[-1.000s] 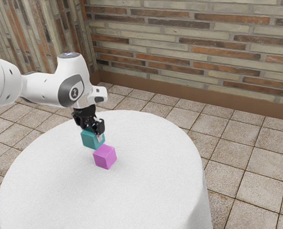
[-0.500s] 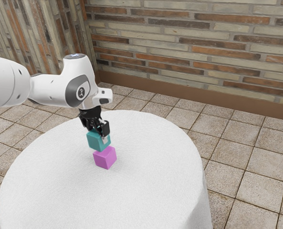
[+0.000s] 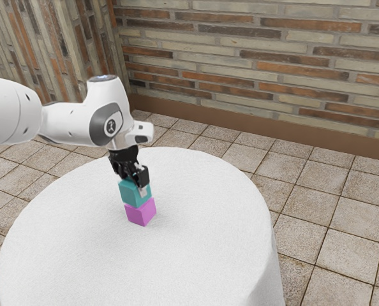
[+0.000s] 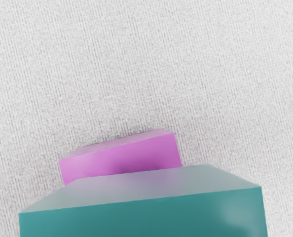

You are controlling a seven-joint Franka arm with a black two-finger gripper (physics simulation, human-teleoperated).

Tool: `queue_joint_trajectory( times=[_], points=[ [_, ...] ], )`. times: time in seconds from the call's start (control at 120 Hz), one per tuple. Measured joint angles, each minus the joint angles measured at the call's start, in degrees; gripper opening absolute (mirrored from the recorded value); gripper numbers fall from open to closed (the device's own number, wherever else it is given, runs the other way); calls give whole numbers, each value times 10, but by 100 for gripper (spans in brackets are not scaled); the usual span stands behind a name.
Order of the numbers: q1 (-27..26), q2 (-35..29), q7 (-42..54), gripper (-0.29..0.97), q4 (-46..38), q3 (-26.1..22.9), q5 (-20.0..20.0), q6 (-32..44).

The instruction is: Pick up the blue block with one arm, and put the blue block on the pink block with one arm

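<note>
A black two-finger gripper (image 3: 134,182) grips the teal-toned blue block (image 3: 134,193) from two sides, holding it off-centre over the pink block (image 3: 140,213), probably to line the stack up before release. The two blocks appear to touch. Beneath the pink block is a round table (image 3: 228,255) draped in white cloth. Around it is a tan tiled floor (image 3: 330,204), with a brick wall (image 3: 272,57) behind.

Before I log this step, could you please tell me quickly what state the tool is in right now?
Tool: closed, holding the blue block off-centre over the pink block.
</note>
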Motion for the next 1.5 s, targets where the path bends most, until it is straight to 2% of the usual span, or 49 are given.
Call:
queue_joint_trajectory(
  times=[1.442,1.5],
  points=[
    [4,2,-26,34,-7,4,-36,1],
    [3,2,-27,41,-6,3,-37,1]
  ],
)
